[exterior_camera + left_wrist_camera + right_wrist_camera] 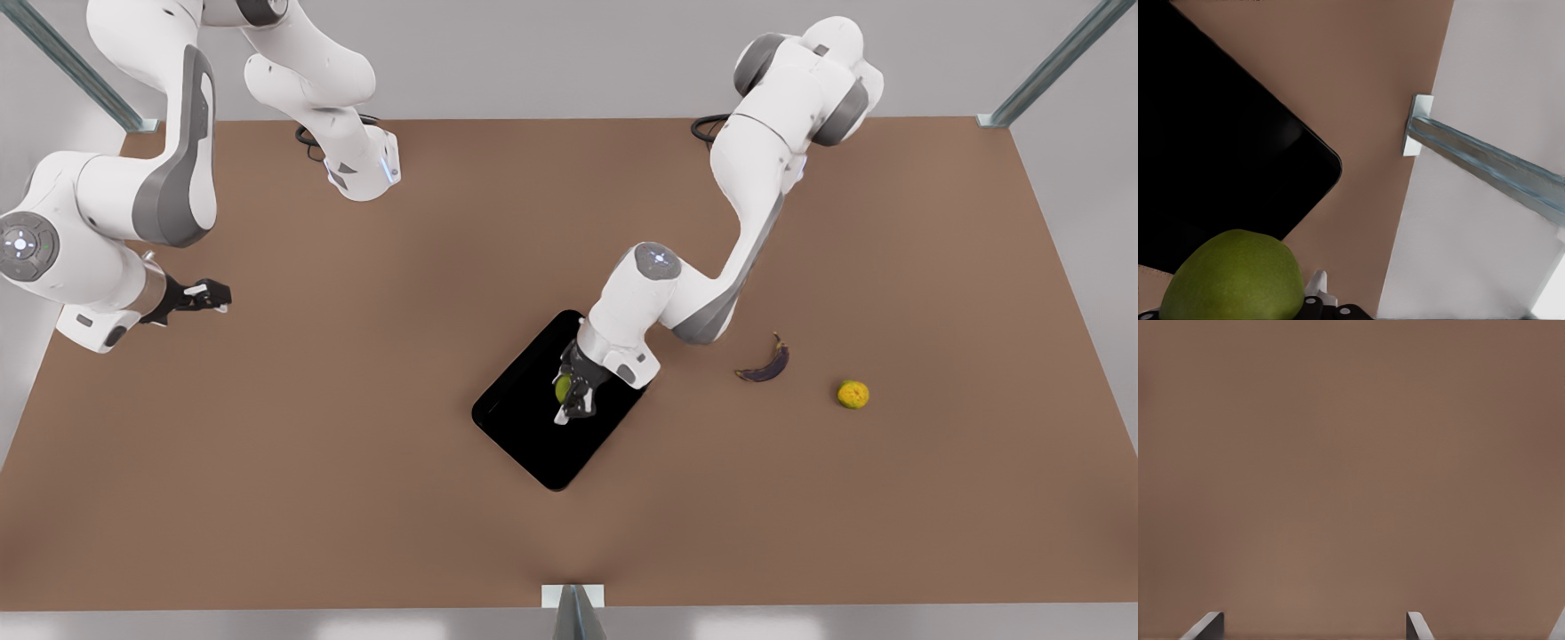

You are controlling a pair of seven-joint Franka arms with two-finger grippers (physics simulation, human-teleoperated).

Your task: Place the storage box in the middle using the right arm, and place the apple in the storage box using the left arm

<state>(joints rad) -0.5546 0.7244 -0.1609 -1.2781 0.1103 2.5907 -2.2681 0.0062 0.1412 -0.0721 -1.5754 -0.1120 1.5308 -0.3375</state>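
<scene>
Fingers of the left gripper (569, 400) pinch the small round yellow-green apple (563, 388), holding it above the large shallow black storage box (524, 436) with rounded corners. In the left wrist view the apple (1235, 277) sits close against the gripper, with the black box (1218, 147) spread beneath it and one rounded corner showing against the brown tabletop (1365, 80). The box lies near the middle of the brown table (356, 498), turned at an angle to the table's edges.

On the front view's right, well apart from the box, lie a dark purple-brown curved banana (765, 364) and, farther right, a bumpy yellow-orange round fruit (853, 394).

The right gripper (209, 295) waits at the front view's left, raised over bare table, well apart from the box. Its fingertips (1208, 627) stand spread apart, with nothing between them.
</scene>
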